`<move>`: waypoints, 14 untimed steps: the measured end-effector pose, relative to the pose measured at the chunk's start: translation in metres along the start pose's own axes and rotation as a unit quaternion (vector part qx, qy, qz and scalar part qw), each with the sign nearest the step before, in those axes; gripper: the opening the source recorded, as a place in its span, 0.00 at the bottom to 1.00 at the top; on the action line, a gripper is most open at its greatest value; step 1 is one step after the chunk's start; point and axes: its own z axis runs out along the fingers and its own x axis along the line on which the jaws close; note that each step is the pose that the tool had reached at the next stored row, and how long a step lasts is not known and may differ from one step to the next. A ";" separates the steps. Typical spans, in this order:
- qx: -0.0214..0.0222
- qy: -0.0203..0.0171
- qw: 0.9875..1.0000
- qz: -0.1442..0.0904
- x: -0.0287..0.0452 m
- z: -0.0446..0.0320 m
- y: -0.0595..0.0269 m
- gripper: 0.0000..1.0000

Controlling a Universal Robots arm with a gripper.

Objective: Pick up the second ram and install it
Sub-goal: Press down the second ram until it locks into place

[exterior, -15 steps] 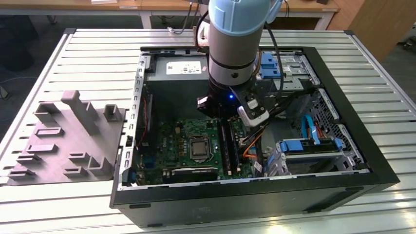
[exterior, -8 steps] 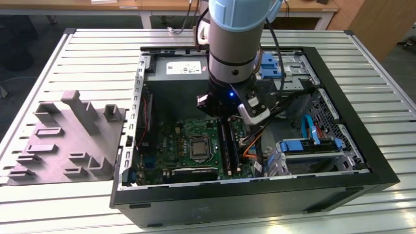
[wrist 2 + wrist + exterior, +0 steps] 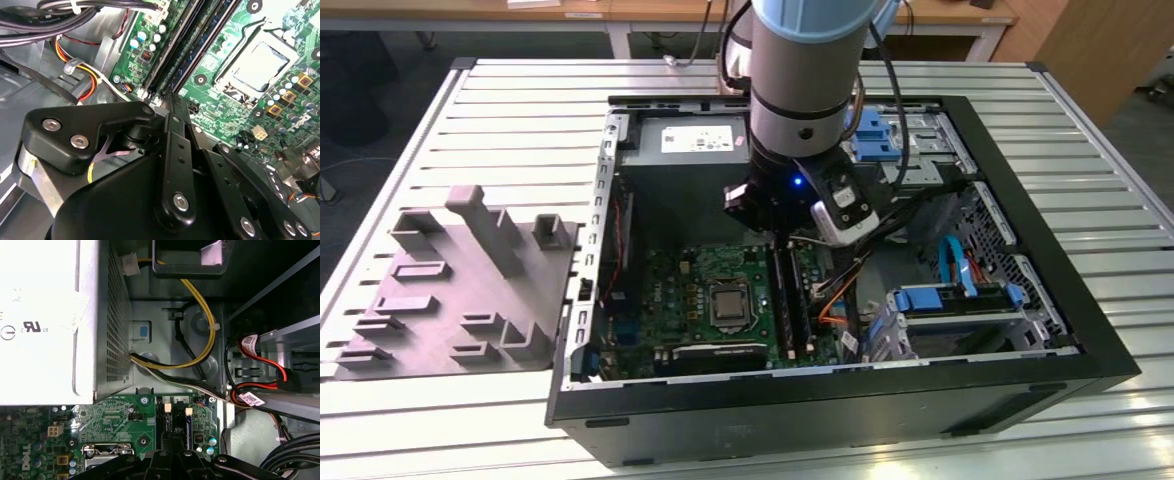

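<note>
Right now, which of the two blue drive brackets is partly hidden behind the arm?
The rear blue bracket beside the power supply; the other blue bracket sits unobstructed nearer the camera.

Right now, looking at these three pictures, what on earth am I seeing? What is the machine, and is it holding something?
It is one robot arm, reaching down into an open computer case that lies on a slatted metal table. The exterior view comes from a camera standing off the arm. The two wrist views come from cameras riding on the arm, looking past its black hand at the green motherboard. The hand sits low over the long black memory slots, beside the square silver processor socket. A memory stick stands in the slots below the hand. I cannot tell whether the hand is gripping it. A grey moulded tray lies beside the case.
</note>
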 end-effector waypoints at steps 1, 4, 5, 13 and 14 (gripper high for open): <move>0.000 0.000 1.000 0.000 0.0000 0.0000 0.0000 0.11; 0.000 0.000 1.000 0.000 0.0000 -0.0001 0.0000 0.11; 0.000 0.000 1.000 0.000 0.0000 -0.0001 0.0000 0.11; 0.000 0.000 1.000 0.000 0.0004 0.0020 0.0043 0.11; 0.000 0.000 1.000 0.000 0.0006 0.0036 0.0055 0.11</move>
